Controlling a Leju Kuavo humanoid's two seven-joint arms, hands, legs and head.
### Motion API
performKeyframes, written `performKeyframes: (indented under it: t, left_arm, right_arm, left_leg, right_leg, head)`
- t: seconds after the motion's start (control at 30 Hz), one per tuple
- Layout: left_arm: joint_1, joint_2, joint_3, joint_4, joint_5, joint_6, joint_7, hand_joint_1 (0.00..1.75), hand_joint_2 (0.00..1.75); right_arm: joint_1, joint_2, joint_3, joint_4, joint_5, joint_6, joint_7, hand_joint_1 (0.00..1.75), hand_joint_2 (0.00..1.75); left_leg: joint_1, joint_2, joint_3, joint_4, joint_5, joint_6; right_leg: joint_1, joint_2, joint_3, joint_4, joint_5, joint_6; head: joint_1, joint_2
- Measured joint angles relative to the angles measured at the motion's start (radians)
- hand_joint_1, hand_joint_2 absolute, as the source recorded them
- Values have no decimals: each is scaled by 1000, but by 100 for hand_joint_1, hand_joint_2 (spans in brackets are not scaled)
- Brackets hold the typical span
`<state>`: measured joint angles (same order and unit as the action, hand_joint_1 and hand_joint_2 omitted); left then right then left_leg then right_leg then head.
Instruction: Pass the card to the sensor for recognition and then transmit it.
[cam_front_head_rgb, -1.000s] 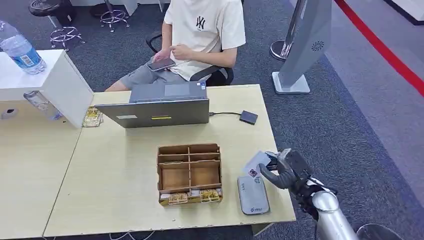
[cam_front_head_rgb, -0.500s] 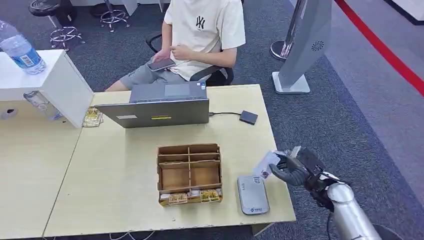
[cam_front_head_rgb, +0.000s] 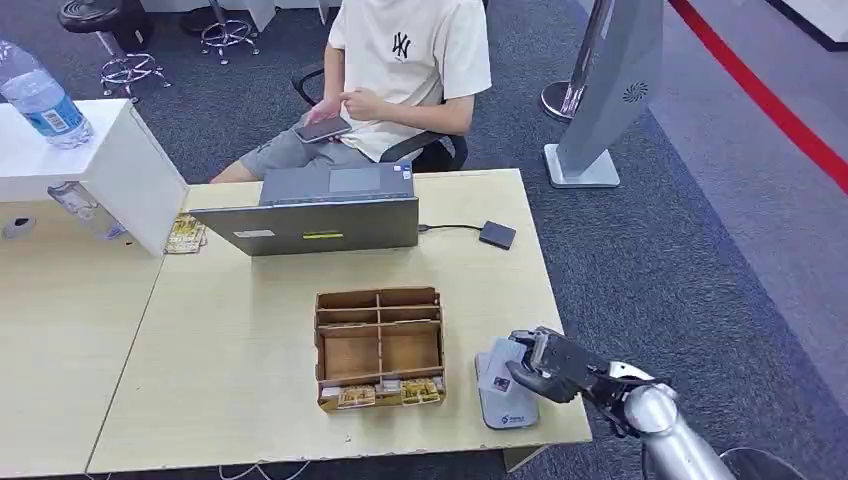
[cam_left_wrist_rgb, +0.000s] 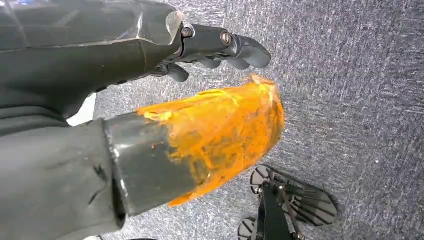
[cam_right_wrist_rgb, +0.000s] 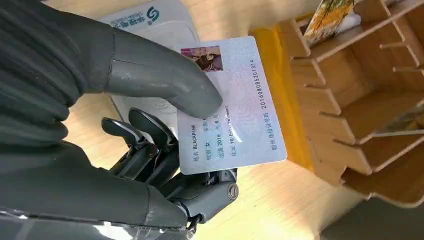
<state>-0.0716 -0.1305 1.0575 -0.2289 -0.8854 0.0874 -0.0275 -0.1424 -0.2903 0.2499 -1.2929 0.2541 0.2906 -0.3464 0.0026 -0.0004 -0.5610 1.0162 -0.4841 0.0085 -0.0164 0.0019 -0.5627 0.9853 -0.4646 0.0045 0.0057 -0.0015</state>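
Pale wooden desk on grey carpet, with the card held over the reader at its near right corner.

One right hand (cam_front_head_rgb: 548, 366) pinches one card (cam_right_wrist_rgb: 233, 102) between thumb and fingers, printed face up, just above the single grey sensor (cam_front_head_rgb: 503, 393), presumably so the sensor can read it. One compartmented wooden tray (cam_front_head_rgb: 379, 346) sits just beside the sensor, likely the card's source. One laptop (cam_front_head_rgb: 318, 215) faces a seated person (cam_front_head_rgb: 395, 75). The left hand (cam_left_wrist_rgb: 215, 47) hangs over carpet, fingers nearly straight, holding nothing.
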Motion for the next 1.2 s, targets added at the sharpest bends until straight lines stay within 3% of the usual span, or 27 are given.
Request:
performKeyframes:
  t: [0.3,0.57,0.93,1.2]
  left_arm:
    - [0,0,8,0,-3,-1,0,0,0]
    - [0,0,14,0,-15,-8,-2,0,0]
    - [1,-3,14,0,-21,-14,19,0,0]
    - [3,-9,15,0,-27,-14,35,0,0]
  right_arm:
    - [-3,1,36,-33,43,-72,18,175,175]
    - [-47,1,29,48,81,-123,21,175,175]
    - [-65,-11,9,137,96,-109,19,175,175]
    - [-64,-39,1,147,71,-49,18,175,175]
  left_leg:
    - [0,0,0,0,0,0]
    - [0,0,0,0,0,0]
    - [0,0,0,0,0,0]
    - [0,0,0,0,0,0]
  right_leg:
    - [0,0,0,0,0,0]
    - [0,0,0,0,0,0]
    - [0,0,0,0,0,0]
    - [0,0,0,0,0,0]
  head:
    - [0,0]
    - [0,0]
    - [0,0]
    - [0,0]
